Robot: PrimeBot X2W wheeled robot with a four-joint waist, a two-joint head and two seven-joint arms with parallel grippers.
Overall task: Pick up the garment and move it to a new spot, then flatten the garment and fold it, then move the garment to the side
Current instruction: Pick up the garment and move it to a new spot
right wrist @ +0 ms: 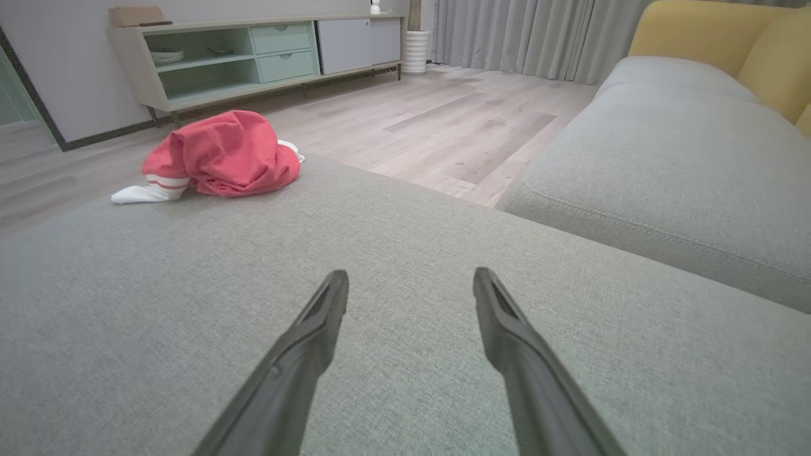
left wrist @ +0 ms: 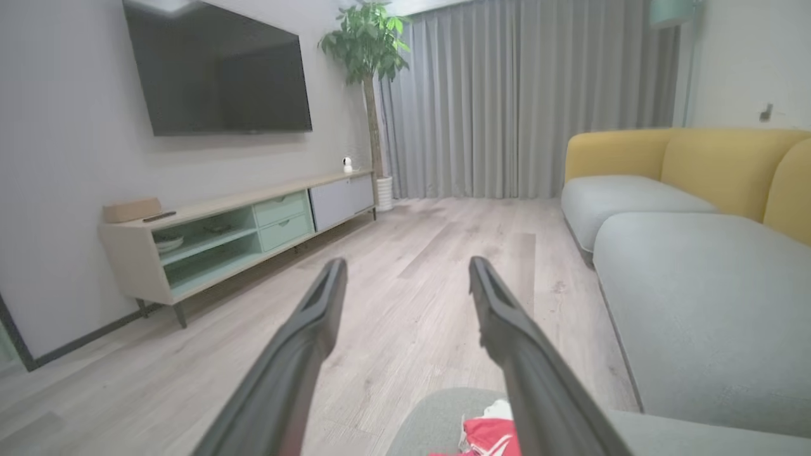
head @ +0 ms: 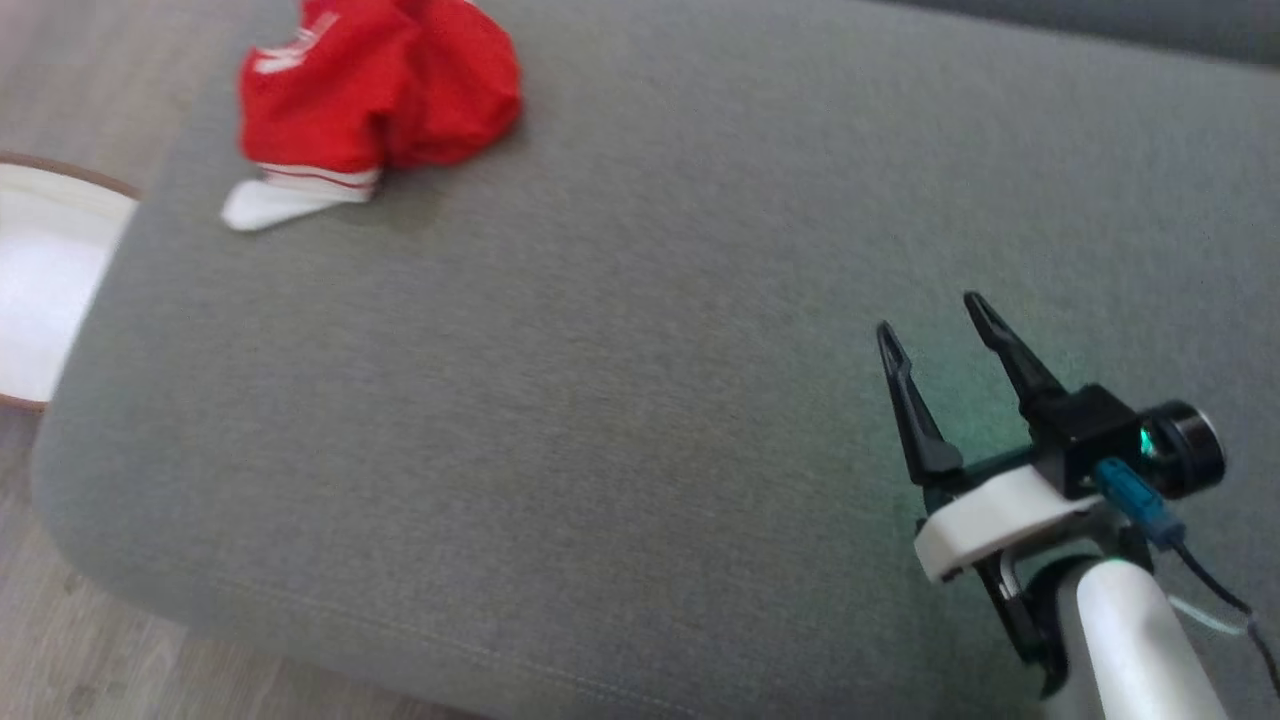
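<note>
The garment (head: 380,90) is a crumpled red piece with white trim, bunched on the far left part of the grey cushion (head: 640,400). The right wrist view has the garment (right wrist: 222,155) as a red heap near the cushion's far edge. A sliver of the garment (left wrist: 491,437) peeks from the bottom of the left wrist view. My right gripper (head: 930,320) hovers open over the cushion's right side, far from the cloth, nothing between its fingers. Its two fingers spread wide in its own view, right gripper (right wrist: 410,278). My left gripper (left wrist: 407,266) is open and empty, raised above the floor and pointing into the room.
A round white table (head: 50,270) with a brown rim stands left of the cushion. A yellow-backed sofa (left wrist: 684,190) runs along the right. A low TV cabinet (left wrist: 241,221), wall screen, plant and curtains line the far side across wooden floor.
</note>
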